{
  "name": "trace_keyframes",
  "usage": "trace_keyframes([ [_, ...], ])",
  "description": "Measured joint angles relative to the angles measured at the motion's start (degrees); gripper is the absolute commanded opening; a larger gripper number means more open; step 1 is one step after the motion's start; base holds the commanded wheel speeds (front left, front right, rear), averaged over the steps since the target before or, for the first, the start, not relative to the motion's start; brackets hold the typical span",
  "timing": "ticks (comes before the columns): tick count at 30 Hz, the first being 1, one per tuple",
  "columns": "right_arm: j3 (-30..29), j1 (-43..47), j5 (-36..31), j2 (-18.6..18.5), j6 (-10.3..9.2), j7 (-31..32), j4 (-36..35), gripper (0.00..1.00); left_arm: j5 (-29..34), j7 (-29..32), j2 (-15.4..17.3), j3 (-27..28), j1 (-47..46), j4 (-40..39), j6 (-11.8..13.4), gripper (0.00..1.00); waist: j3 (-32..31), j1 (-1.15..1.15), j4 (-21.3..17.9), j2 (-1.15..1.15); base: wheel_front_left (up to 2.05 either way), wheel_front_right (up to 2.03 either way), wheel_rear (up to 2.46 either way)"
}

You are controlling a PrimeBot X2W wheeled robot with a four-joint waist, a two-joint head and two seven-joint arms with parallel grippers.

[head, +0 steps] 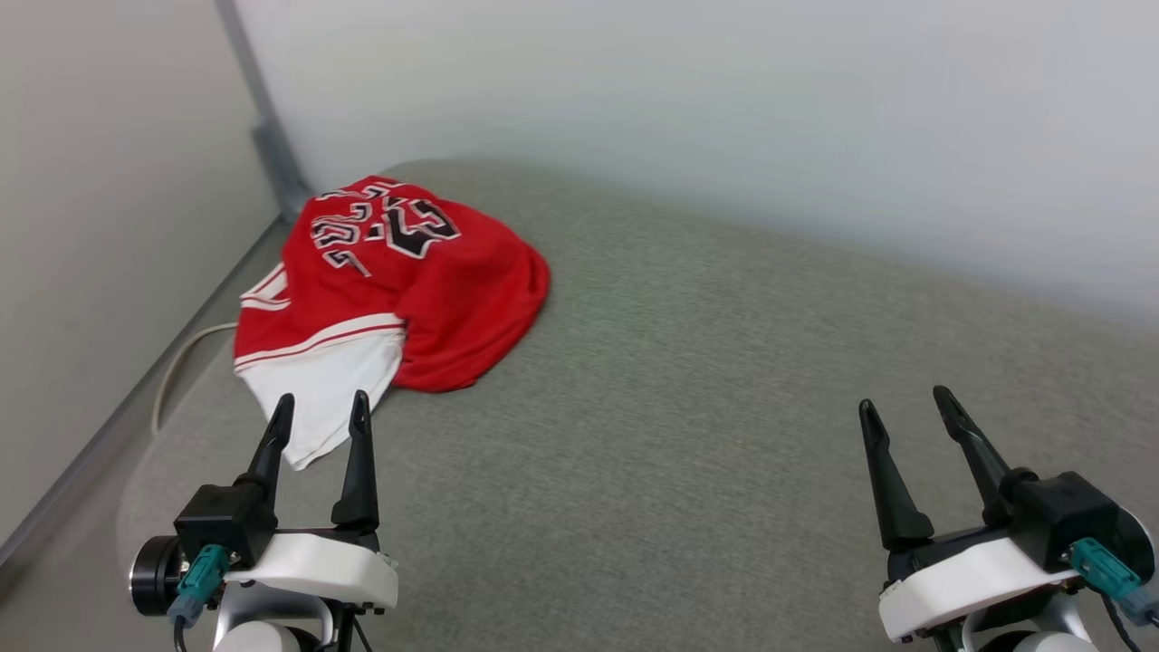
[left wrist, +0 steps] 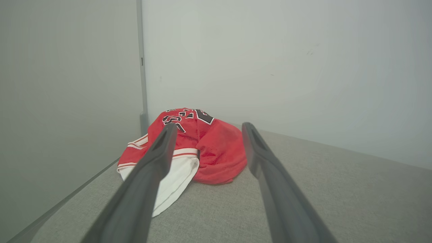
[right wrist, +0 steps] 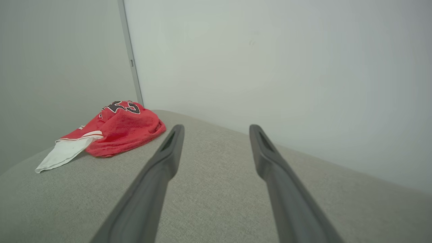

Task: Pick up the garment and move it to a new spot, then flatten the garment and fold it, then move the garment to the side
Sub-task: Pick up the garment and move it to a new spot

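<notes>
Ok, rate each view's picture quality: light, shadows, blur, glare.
Head view: soft even light, garment sharp, only a faint shadow under its edge. Left wrist view: left gripper blurred up close, garment clearer. Right wrist view: right gripper likewise soft, wall pale, no glare.

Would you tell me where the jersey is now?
In the head view, the jersey lies crumpled at the cushion's far left, by the wall corner, ahead of the left hand.

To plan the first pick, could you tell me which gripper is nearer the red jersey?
The left gripper: its open fingers point at the white sleeve of the red jersey, while the right gripper sits far off over grey upholstery.
</notes>
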Motion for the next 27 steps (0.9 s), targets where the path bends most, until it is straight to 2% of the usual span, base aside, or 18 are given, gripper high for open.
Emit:
trace_keyframes([
  [7, 1.23, -0.08, 0.01, 0.01, 0.0, -0.16, 0.03, 1.0, 0.02, 0.0, 0.05, 1.51, 0.01, -0.24, -0.22, 1.0, -0.14, 0.0, 5.23, 0.0, 0.0, 0.0, 0.0],
  [13, 1.78, -0.13, 0.09, 0.02, 0.0, -0.44, 0.12, 1.0, 0.01, 0.0, 0.04, 2.26, 0.09, -0.56, -0.56, 1.0, -0.21, 0.0, 7.88, 0.0, 0.0, 0.0, 0.0],
  [27, 1.79, -0.25, -0.23, 0.02, 0.0, -0.33, -0.16, 1.0, 0.0, 0.0, 0.0, 2.91, -0.08, -0.25, -0.73, 1.0, 0.28, 0.0, 7.0, 0.0, 0.0, 0.0, 0.0],
])
